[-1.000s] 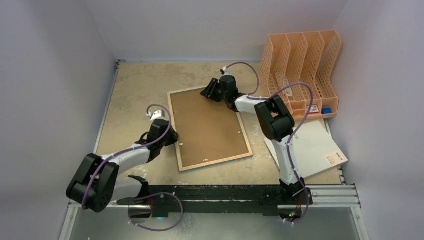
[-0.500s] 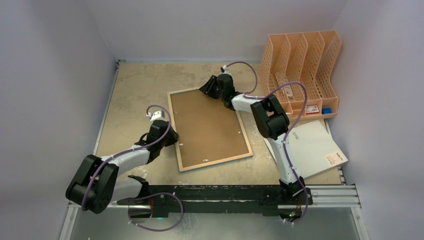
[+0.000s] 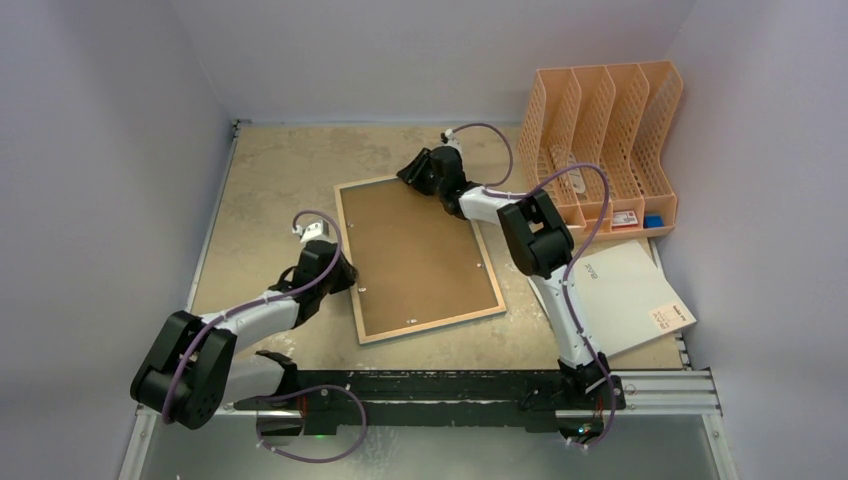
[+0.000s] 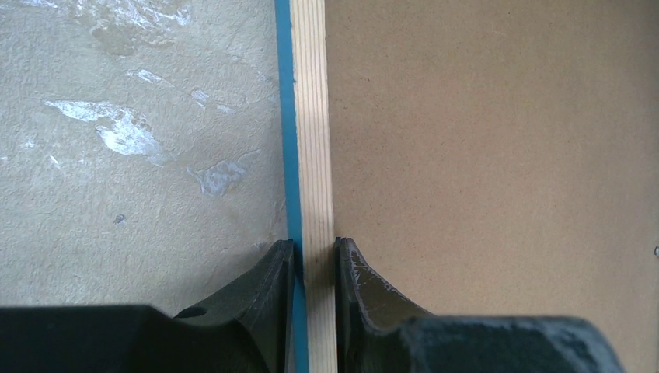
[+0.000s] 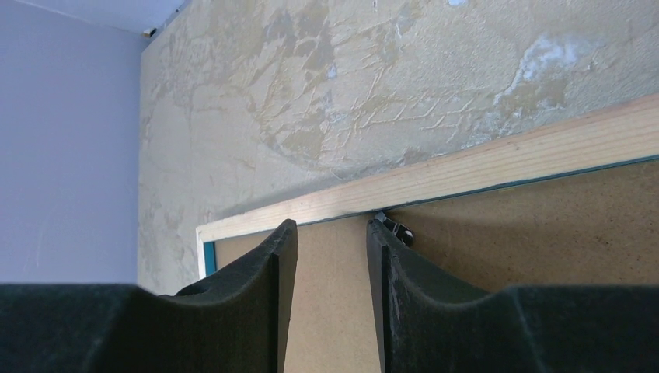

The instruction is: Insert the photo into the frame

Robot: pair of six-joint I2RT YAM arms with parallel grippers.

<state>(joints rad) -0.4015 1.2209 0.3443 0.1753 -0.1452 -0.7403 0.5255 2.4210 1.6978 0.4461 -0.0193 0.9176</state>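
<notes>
From above, the large thin picture frame (image 3: 432,322), cyan-faced with pale wood rear edges, lies face down mid-worktop with a plain brown backing board (image 3: 415,255) seated in it. The hot-air-balloon photo is not in view, so you cannot tell whether it lies beneath. Your left gripper (image 3: 345,272) sits at the frame's left rail and your right gripper (image 3: 408,178) at its far rail. A peach plastic file organiser (image 3: 600,130) stands in the far right corner, with a white flat sheet (image 3: 625,295) by the right edge. At the left wrist, the left gripper is clamped across the wood rail: hold it steady, without twisting. At the right wrist, the right gripper's jaws stand narrowly parted and empty over the board, beside a small metal tab (image 5: 395,227). I judge that tab needs gentle, flat pushing. The mottled beige worktop (image 5: 388,78) looks rough, and a pale lilac wall (image 5: 62,155) closes it in.
</notes>
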